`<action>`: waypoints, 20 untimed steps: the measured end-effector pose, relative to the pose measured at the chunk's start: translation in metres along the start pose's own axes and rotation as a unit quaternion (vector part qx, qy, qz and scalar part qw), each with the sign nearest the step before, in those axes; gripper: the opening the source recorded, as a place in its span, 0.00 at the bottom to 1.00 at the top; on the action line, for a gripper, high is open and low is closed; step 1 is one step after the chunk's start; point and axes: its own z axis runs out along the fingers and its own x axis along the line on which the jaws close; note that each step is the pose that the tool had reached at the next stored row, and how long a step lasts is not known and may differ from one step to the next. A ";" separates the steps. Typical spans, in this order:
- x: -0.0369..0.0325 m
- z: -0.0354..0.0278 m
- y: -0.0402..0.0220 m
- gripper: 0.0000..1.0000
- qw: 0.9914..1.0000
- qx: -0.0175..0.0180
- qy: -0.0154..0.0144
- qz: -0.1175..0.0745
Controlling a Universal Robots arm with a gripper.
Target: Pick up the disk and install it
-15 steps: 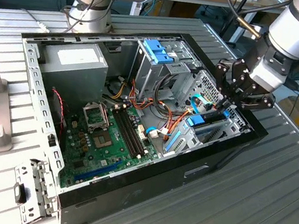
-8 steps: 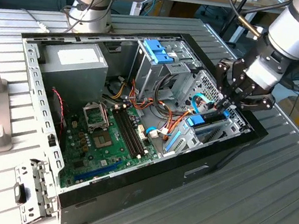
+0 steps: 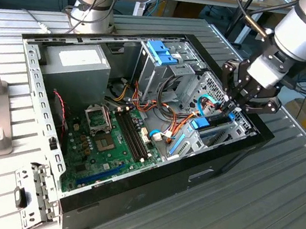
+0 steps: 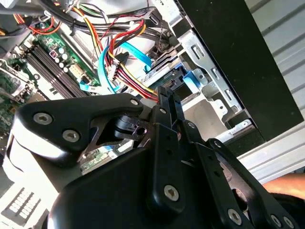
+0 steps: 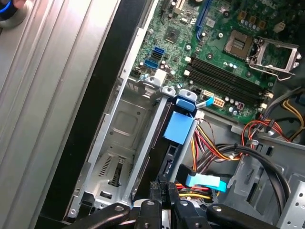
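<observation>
- The disk (image 5: 177, 128) stands on edge in the drive bay (image 5: 119, 157) of the computer case (image 3: 127, 195), by the motherboard (image 3: 104, 141)
- Gripper (image 3: 232, 107) pinches its rear edge, fingers nearly closed
- Likely stiff, weighty, shock-sensitive; hold the blue carrier's edges

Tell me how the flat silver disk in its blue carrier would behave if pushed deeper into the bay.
The flat silver-metal disk in its bright blue plastic carrier looks rigid, so it should probably slide as one piece. Standing on edge between the grey metal bay walls, it likely cannot tip. The floppy red and yellow wires beside it might snag.
</observation>
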 end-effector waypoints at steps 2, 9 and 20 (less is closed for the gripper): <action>0.0000 0.0002 0.0000 0.17 1.000 0.001 0.001 0.016; 0.0000 0.0005 0.0000 0.17 0.999 0.003 0.002 0.047; 0.0001 0.0012 0.0001 0.17 0.994 0.006 0.005 0.106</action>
